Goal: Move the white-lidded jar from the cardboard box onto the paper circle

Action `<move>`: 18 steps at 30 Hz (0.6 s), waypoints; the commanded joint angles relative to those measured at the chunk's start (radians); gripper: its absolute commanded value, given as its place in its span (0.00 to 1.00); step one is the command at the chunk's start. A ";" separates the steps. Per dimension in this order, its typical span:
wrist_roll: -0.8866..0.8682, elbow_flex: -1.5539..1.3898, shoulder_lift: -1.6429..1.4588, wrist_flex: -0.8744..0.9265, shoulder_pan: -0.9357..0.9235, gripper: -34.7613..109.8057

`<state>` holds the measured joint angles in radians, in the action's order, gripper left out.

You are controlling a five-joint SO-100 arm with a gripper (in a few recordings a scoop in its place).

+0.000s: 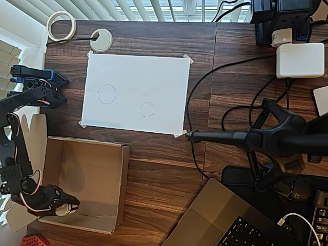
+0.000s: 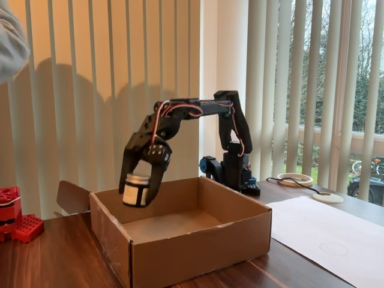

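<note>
- The white-lidded jar (image 2: pixel 136 189) is seen pinched between the fingers of the gripper (image 2: pixel 138 191) in the fixed view, with a black finger pressed against each side of its body.
- The jar is held upright above the rim of the cardboard box (image 2: pixel 198 246), clear of the box floor, near the box's left wall in that view.
- In the overhead view, the jar (image 1: pixel 63 209) is seen under the gripper (image 1: pixel 65 208) at the lower left corner of the cardboard box (image 1: pixel 110 187).
- The paper circle (image 1: pixel 147 109) is drawn on a white taped sheet (image 1: pixel 154 77) lying on the counter (image 1: pixel 169 169), well apart from the jar and beyond the box.
- A larger drawn circle (image 1: pixel 106 94) is seen left of the smaller one on the same sheet.
</note>
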<state>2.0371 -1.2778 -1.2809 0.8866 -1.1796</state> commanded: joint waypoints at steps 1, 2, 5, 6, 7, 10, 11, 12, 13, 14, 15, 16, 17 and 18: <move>-0.014 -0.002 -0.262 0.006 0.084 0.30; -0.023 -0.006 -0.278 0.006 0.112 0.30; -0.037 -0.015 -0.316 0.006 0.195 0.30; -0.038 -0.018 -0.327 0.006 0.222 0.30; -0.040 -0.023 -0.337 0.005 0.250 0.30; -0.041 -0.051 -0.368 -0.015 0.334 0.30; -0.043 -0.063 -0.379 -0.025 0.365 0.30; -0.046 -0.080 -0.391 -0.040 0.399 0.30; -0.051 -0.095 -0.402 -0.055 0.431 0.30; -0.055 -0.110 -0.413 -0.066 0.465 0.30; -0.061 -0.127 -0.422 -0.078 0.500 0.30; -0.069 -0.147 -0.431 -0.097 0.537 0.30; -0.080 -0.169 -0.439 -0.118 0.574 0.30; -0.097 -0.190 -0.443 -0.141 0.611 0.30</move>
<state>1.9666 -1.4465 -1.5478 0.8253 -0.6719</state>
